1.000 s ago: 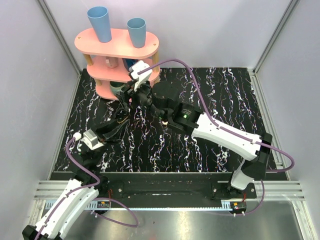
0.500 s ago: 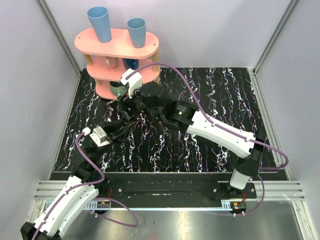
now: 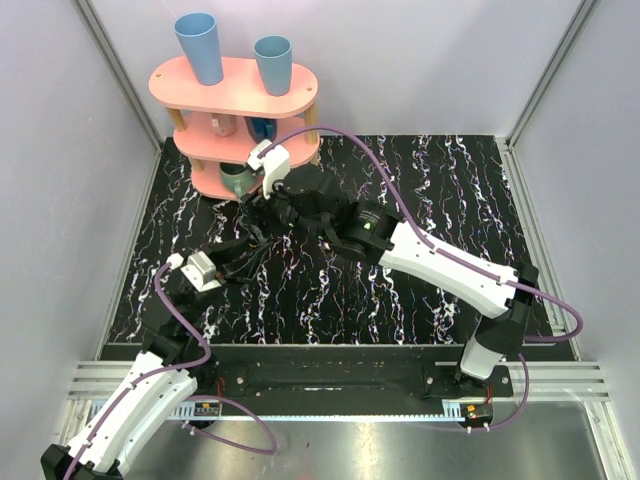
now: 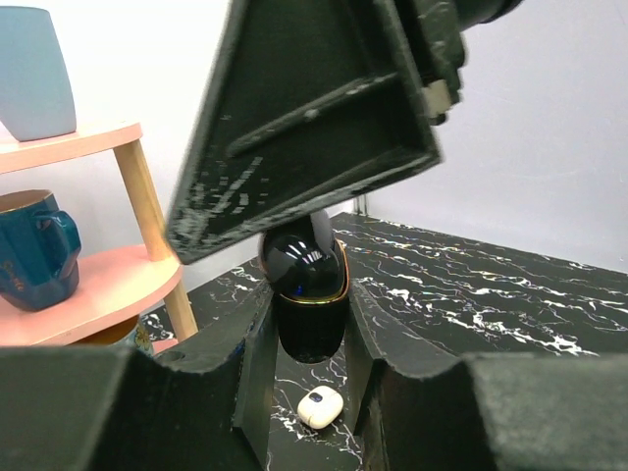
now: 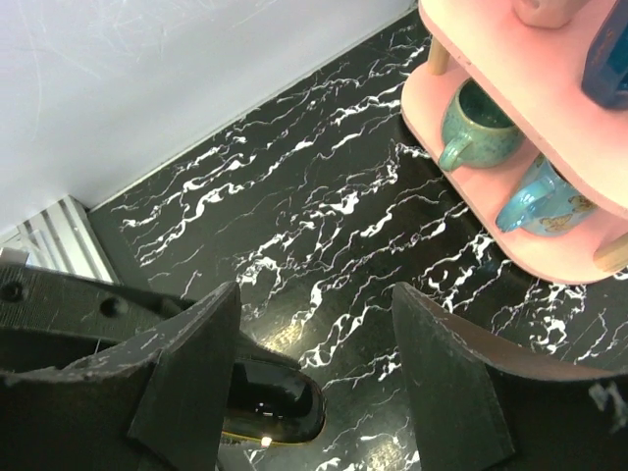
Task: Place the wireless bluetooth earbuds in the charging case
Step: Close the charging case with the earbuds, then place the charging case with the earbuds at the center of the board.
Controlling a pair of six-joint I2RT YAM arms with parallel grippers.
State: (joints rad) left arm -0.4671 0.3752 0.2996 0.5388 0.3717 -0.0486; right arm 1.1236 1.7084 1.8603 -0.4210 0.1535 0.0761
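Note:
My left gripper point(image 4: 308, 316) is shut on a small glossy black object point(image 4: 304, 270) with a gold rim, held above the table. Below it on the marbled table lies a small cream-white rounded-square piece point(image 4: 321, 406) with a dark spot, seemingly an earbud. The other earbud is out of view. My right gripper point(image 5: 314, 378) hangs open just above. Its left finger point(image 5: 186, 383) is beside the black object point(image 5: 270, 400), and the wide jaws hold nothing. In the top view both grippers point(image 3: 255, 225) meet near the shelf, and the arms hide what lies under them.
A pink three-tier shelf point(image 3: 235, 88) stands at the back left, with two blue cups point(image 3: 200, 45) on top. A green mug point(image 5: 476, 123) and a blue mug point(image 5: 540, 201) sit on its lower tiers. The black marbled mat point(image 3: 450, 200) stretches to the right.
My right wrist swung left and lowered over the left gripper. The left arm edged forward, still gripping the black object.

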